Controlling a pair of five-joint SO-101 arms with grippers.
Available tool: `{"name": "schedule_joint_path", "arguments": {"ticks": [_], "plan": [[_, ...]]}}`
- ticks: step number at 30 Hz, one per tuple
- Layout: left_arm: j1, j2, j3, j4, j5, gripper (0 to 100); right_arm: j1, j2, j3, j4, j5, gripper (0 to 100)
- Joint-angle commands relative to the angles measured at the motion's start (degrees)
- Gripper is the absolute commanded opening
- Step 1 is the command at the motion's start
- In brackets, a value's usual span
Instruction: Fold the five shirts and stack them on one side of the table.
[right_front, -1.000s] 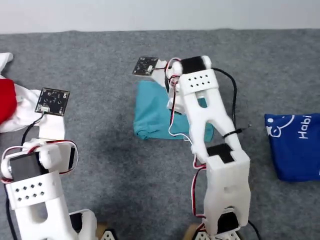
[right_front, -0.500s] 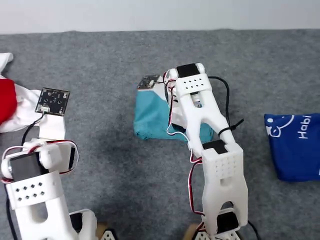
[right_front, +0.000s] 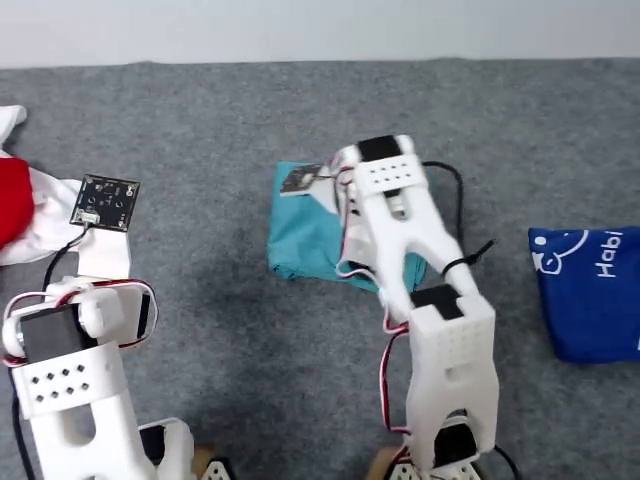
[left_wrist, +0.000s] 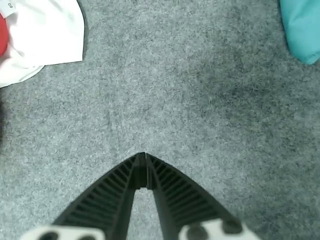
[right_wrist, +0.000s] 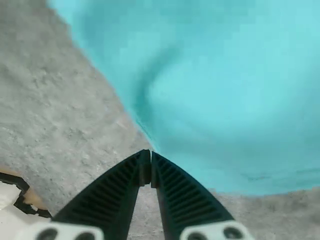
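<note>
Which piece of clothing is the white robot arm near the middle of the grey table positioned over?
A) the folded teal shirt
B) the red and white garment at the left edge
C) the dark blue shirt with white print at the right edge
A: the right wrist view shows the right gripper at the edge of the folded teal shirt, and in the high view that arm lies across the same shirt.

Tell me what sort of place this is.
Probably a robotics test bench, not a home laundry spot: a grey felt-covered table, a white left arm and right arm with exposed wiring, and a teal shirt and blue shirt laid out for handling.
</note>
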Motion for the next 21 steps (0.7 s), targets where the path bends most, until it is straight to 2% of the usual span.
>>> {"name": "schedule_joint_path", "arguments": {"ticks": [1,8,15,21], "plan": [[-0.09,-0.70,-0.57,-0.97,-0.44,0,-5.05,-6.02,-2.73,0.84,-0.70,0.9],[-0.09,-0.88,-0.48,-0.97,-0.44,0,-12.18,-6.29,-8.18,-3.56,-4.84,0.9],[-0.09,-1.05,-0.48,-0.62,-0.44,0,-14.20,1.01,-8.35,-14.02,-5.19,1.0],[-0.09,-1.05,-0.48,-0.62,-0.44,0,-16.48,8.84,-8.44,-14.81,-5.19,1.0]]}}
